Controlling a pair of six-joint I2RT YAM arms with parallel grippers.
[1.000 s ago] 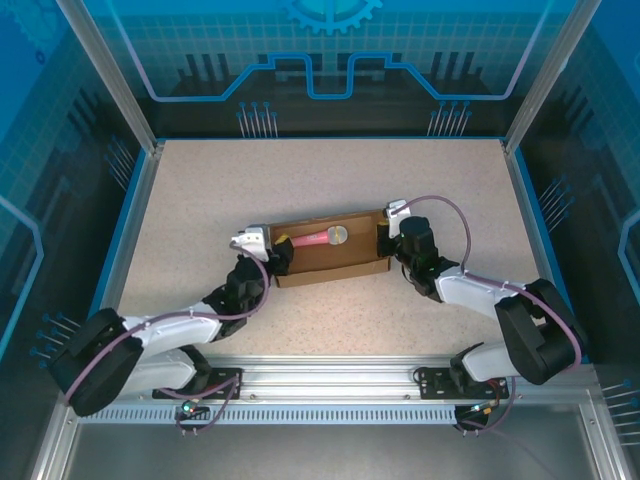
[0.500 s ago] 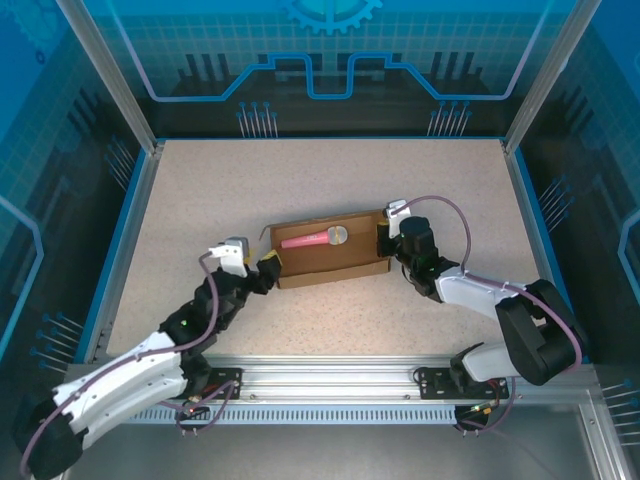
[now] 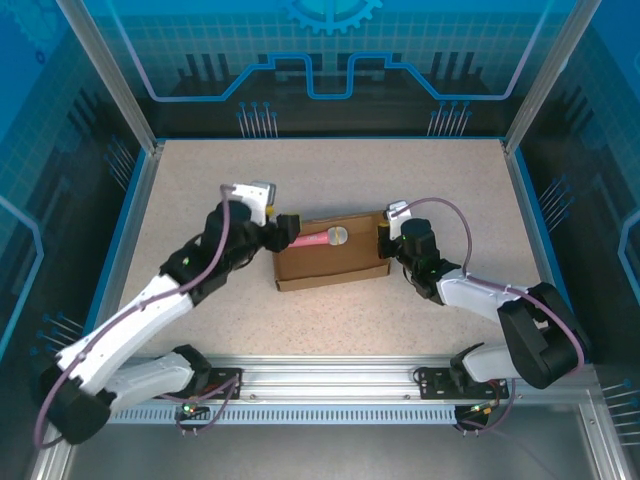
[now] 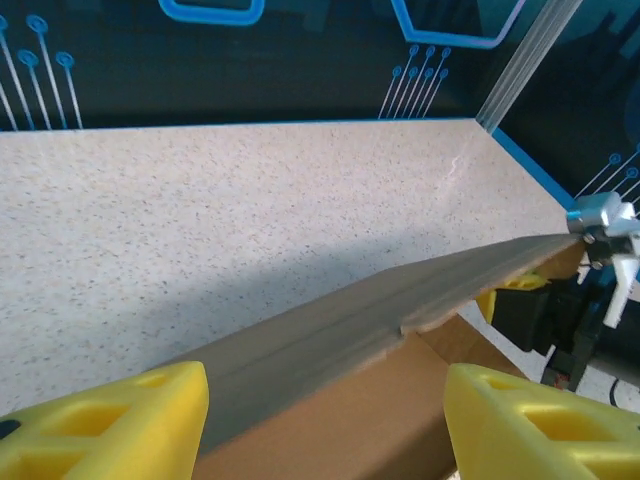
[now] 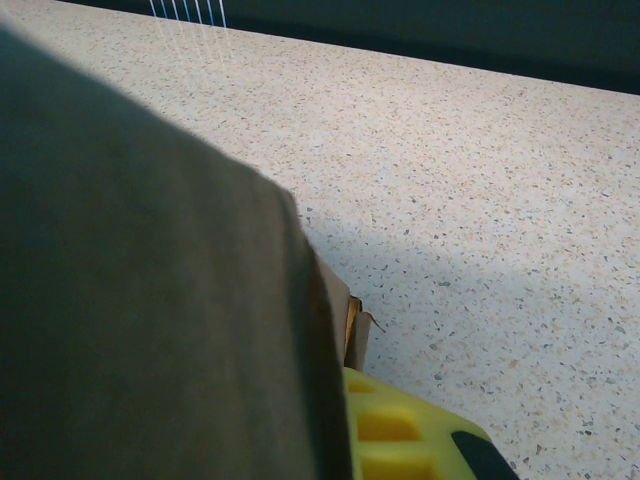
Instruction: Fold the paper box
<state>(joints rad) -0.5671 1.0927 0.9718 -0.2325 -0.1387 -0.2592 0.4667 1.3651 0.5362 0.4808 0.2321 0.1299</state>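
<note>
Both units, left arm (image 3: 130,328) and right arm (image 3: 470,290): white moulded shell links, black joint housings. A lilac cable (image 3: 437,198) loops along each. The pincer fingers (image 4: 540,425) are bright yellow plastic with square recessed pockets.

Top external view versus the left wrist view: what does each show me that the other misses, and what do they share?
From above: the pink stick resting on the paper box, and the box's whole outline. Left wrist, close up: the left gripper open, its yellow fingers either side of the box's raised wall edge. Shared: the box, the speckled table, and the right gripper at the box's right end.
</note>
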